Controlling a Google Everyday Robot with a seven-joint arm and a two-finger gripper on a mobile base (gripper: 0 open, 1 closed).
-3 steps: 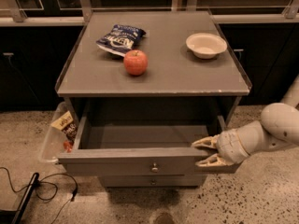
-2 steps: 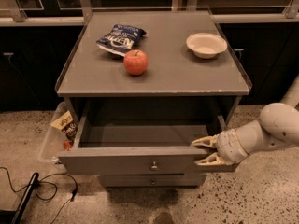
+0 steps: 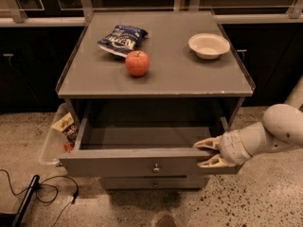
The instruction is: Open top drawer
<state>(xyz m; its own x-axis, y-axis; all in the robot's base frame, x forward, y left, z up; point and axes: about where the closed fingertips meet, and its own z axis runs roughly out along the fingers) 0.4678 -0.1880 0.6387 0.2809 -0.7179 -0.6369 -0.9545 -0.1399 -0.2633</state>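
Observation:
The top drawer (image 3: pixel 128 163) of the grey cabinet stands pulled far out, its plain grey inside showing with nothing in it. Its front carries a small round metal knob (image 3: pixel 155 167) at centre. My gripper (image 3: pixel 202 153) comes in from the right on a white arm and sits at the right end of the drawer front, one finger above the front's top edge and one in front of it, straddling the edge. A narrower drawer front (image 3: pixel 154 183) shows below it, shut.
On the cabinet top (image 3: pixel 165 77) lie a red apple (image 3: pixel 137 63), a blue chip bag (image 3: pixel 122 39) and a white bowl (image 3: pixel 209 45). A clear bin (image 3: pixel 59 134) with snack packets stands at the cabinet's left. Black cables (image 3: pixel 42 193) lie on the speckled floor.

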